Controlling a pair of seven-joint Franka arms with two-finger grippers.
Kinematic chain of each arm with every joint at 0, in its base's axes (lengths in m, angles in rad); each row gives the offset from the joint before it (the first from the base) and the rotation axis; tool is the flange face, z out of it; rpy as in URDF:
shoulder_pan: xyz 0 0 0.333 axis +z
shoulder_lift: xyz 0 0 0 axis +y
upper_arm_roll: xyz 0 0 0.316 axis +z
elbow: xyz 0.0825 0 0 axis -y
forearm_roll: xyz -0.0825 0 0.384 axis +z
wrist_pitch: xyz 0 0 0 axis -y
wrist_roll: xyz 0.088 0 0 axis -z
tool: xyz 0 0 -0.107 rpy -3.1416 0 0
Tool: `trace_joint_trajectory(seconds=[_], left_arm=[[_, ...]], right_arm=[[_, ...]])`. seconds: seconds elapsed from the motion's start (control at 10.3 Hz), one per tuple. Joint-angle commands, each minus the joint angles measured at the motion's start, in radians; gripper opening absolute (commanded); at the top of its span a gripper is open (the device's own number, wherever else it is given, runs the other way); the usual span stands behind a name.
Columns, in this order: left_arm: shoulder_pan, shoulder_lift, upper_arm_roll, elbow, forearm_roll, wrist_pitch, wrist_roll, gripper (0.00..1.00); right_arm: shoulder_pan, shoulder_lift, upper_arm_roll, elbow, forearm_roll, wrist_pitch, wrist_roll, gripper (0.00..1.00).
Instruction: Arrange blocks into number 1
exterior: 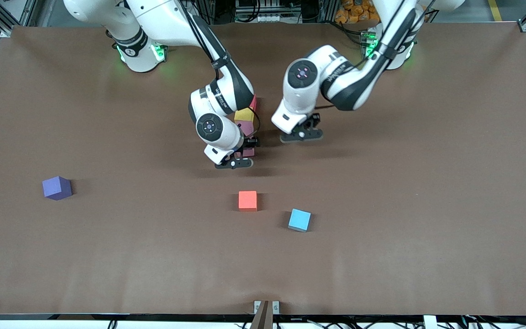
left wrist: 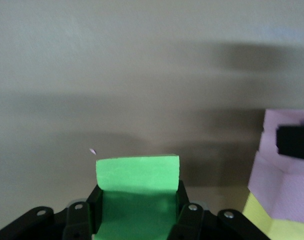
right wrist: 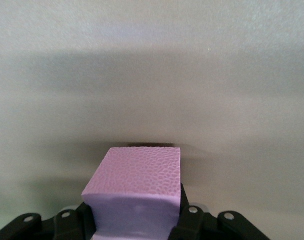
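Left gripper, front view: left gripper (exterior: 301, 135) was raised over the brown table (exterior: 381, 205), beside the row of blocks, toward the left arm's end; its fingers were hidden there under the wrist.
Right gripper, front view: right gripper (exterior: 234, 163) was low at the end of the row nearest the front camera, with a pink block edge (exterior: 250, 152) showing just beside it.
Row, front view: small matte yellow cube (exterior: 244, 115) lay in line with a dark red cube (exterior: 253, 103) farther from the camera and a pink cube (exterior: 248, 128) nearer to it, mostly covered by the right arm.
Loose blocks, front view: matte orange cube (exterior: 247, 200) and light blue cube (exterior: 299, 220) lay near each other, nearer the camera than the row; purple cube (exterior: 56, 188) lay well apart, toward the right arm's end.
Left wrist view: left gripper (left wrist: 136, 212) was clamped on a matte green cube (left wrist: 136, 192); a pink cube (left wrist: 284, 175) and a yellow cube (left wrist: 257, 220) lay beside it.
Right wrist view: right gripper (right wrist: 134, 215) was clamped on a matte pink cube (right wrist: 134, 187) above the table.
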Motion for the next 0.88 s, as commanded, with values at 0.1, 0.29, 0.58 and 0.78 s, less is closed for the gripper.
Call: trace_joint_trajectory(seconds=[0.1,0.29,0.58,0.78], left_arm=[[0.005,-0.037,-0.111,-0.064,-0.020,0.008,-0.142,0.00],[0.017,-0.078,-0.147,-0.130,-0.020,0.014,-0.149,0.00],[0.062,-0.103,-0.177,-0.132,-0.058,0.017,-0.129,0.00],[0.060,-0.102,-0.234,-0.137,-0.078,0.019,-0.147,0.00]], right_arm=[[0.022,-0.017,-0.013,-0.027,0.025,0.010,0.012,1.00],[-0.028,-0.049,-0.012,-0.025,0.022,-0.005,0.000,1.00],[-0.180,-0.093,-0.011,-0.022,0.002,-0.117,-0.191,1.00],[-0.280,-0.102,-0.013,-0.008,-0.040,-0.136,-0.288,1.00]])
